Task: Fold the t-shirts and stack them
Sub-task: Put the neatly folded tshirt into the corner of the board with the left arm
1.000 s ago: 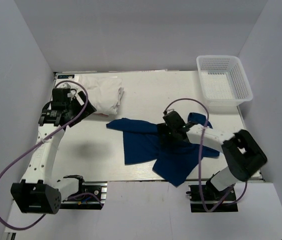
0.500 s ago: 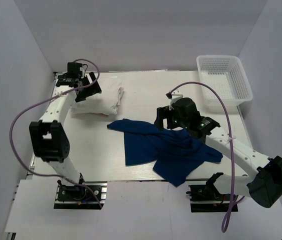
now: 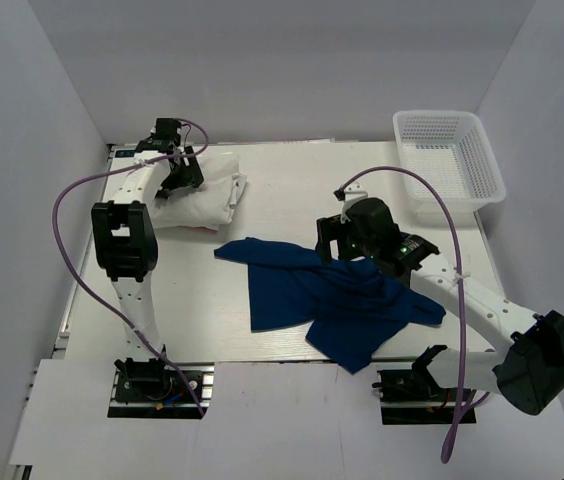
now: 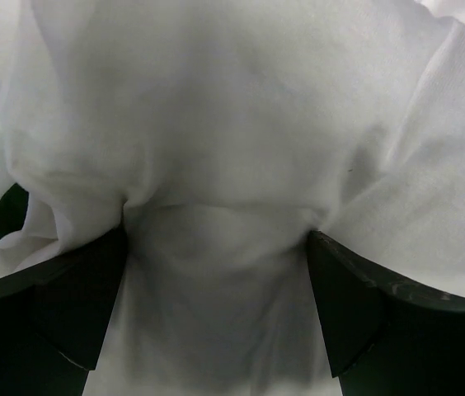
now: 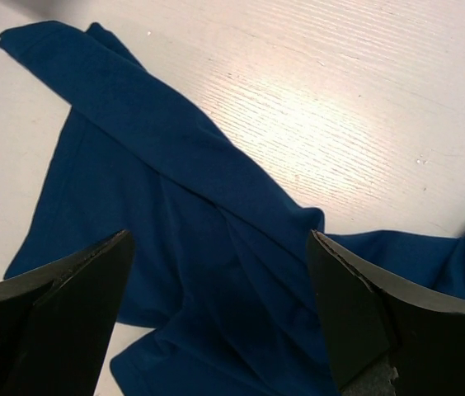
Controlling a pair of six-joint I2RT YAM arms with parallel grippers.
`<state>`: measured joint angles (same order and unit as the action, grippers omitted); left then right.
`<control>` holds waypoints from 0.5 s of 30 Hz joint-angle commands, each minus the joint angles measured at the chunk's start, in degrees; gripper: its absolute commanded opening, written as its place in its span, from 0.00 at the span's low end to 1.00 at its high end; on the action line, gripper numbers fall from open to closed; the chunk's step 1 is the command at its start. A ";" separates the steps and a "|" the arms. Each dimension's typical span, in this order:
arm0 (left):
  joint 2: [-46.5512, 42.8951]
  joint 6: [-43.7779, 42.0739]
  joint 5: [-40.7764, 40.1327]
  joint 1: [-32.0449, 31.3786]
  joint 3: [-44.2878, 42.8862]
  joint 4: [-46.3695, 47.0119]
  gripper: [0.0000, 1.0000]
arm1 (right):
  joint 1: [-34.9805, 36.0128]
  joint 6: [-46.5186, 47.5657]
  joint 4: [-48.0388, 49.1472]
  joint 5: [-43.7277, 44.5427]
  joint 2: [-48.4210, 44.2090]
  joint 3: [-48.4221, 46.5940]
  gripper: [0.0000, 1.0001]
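Observation:
The dark navy t-shirt [image 3: 302, 290] lies crumpled and spread on the table's middle; it also shows in the right wrist view [image 5: 175, 165]. My right gripper [image 3: 330, 248] is open and empty, and it hovers well above the shirt's upper part [image 5: 218, 235]. A pile of white t-shirts [image 3: 210, 198] lies at the far left of the table. My left gripper [image 3: 174, 178] is open and pressed down into this pile. White cloth [image 4: 216, 99] bulges between its spread fingers [image 4: 84, 297]. The navy shirt's chest print is not visible.
A white plastic mesh basket [image 3: 449, 165] stands at the far right corner of the table [image 3: 162, 300]. White walls close in the left, back and right sides. Purple cables arc over both arms.
My left arm has swung from the table's left side to the far white pile and pushed into it. My right gripper has lifted off the navy shirt; the shirt has hardly moved.

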<state>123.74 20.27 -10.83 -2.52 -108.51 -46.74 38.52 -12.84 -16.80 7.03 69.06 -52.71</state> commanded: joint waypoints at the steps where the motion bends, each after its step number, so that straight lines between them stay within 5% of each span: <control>1: 1.67 -1.38 -7.01 1.82 -1.61 -3.36 1.00 | -0.73 1.85 0.45 1.32 1.34 -1.69 0.90; 15: 15.90 -5.68 -3.24 12.89 -19.89 -1.60 1.00 | -2.40 4.14 -0.17 1.50 8.11 -7.58 0.90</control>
<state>135.57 16.56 -12.25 6.17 -126.08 -48.64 36.73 -10.48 -17.12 7.81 75.96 -56.58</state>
